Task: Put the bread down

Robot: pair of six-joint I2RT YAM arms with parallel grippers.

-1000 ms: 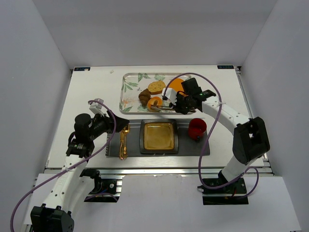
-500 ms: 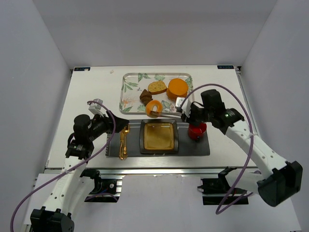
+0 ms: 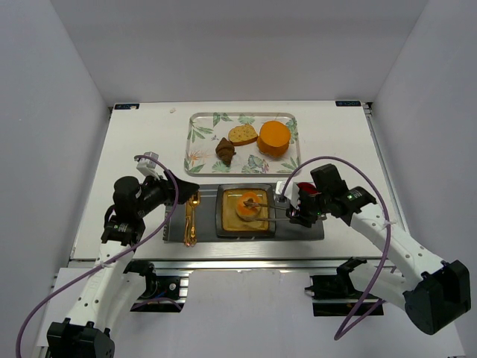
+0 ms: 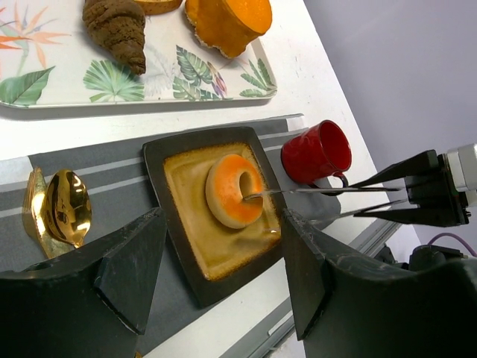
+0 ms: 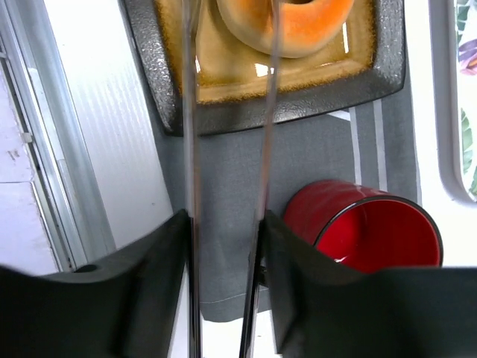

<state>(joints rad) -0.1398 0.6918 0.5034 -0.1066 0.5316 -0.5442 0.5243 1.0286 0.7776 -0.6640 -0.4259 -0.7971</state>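
The bread [image 3: 248, 204], a small golden-orange doughnut, lies on the dark square plate [image 3: 223, 224] on the grey mat. It also shows in the left wrist view [image 4: 232, 189] and the right wrist view [image 5: 298, 22]. My right gripper [image 3: 296, 209] [image 5: 226, 231] is shut on metal tongs [image 5: 191, 149] that reach left to the bread. One tong tip sits at the bread's hole, the other beside its rim on the plate [image 4: 186, 224]. My left gripper [image 3: 191, 192] [image 4: 220, 261] is open and empty, left of the plate.
A red cup [image 3: 305, 195] [image 5: 365, 227] stands just right of the plate, close to my right gripper. Gold cutlery [image 3: 190, 216] lies on the mat's left end. The leaf-patterned tray [image 3: 195, 145] behind holds a croissant [image 3: 224, 151], a bread slice [image 3: 241, 134] and an orange cake [image 3: 273, 138].
My right arm has carried the bread in the tongs from the tray's front edge down onto the dark plate. The left arm has not moved.
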